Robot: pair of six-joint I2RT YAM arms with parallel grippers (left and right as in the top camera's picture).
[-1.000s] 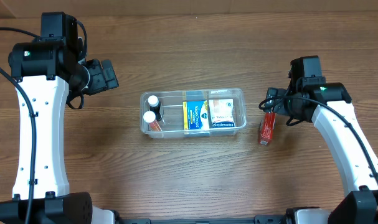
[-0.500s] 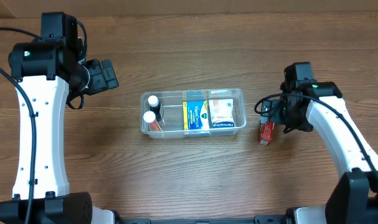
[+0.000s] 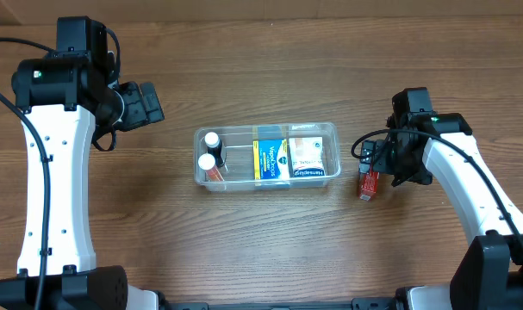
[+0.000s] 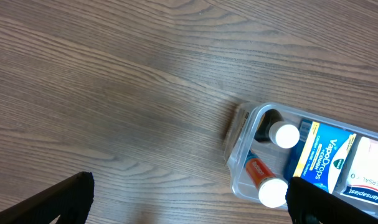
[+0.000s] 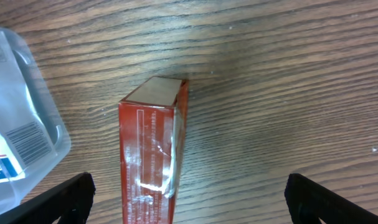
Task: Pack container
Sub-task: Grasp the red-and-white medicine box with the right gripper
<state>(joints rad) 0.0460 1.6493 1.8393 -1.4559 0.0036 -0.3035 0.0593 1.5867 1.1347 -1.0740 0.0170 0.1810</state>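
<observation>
The clear plastic container lies mid-table and holds two white-capped bottles, a blue box and a white box. Its left end shows in the left wrist view and one corner in the right wrist view. A red box lies on the table just right of the container. My right gripper hovers over it, open, with the red box between the fingertips and nearer the left one. My left gripper is open and empty, up and left of the container; in the left wrist view its tips frame bare table and the container's left end.
The table is brown wood grain. Both white arms stand at the left and right sides. Nothing else lies on the table.
My right gripper has moved down and toward me, over the red box. The left arm, the container and the red box have not moved.
</observation>
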